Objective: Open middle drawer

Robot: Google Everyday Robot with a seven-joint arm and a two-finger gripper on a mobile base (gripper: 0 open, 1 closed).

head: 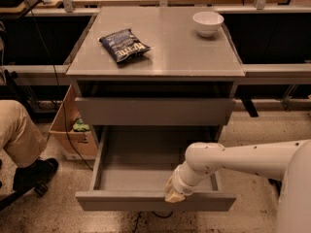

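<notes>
one view from up high, looking forward and down at the cabinet [170, 52], fairly close, my end effector [175, 194] low centre at the middle drawer [121, 201] front
</notes>
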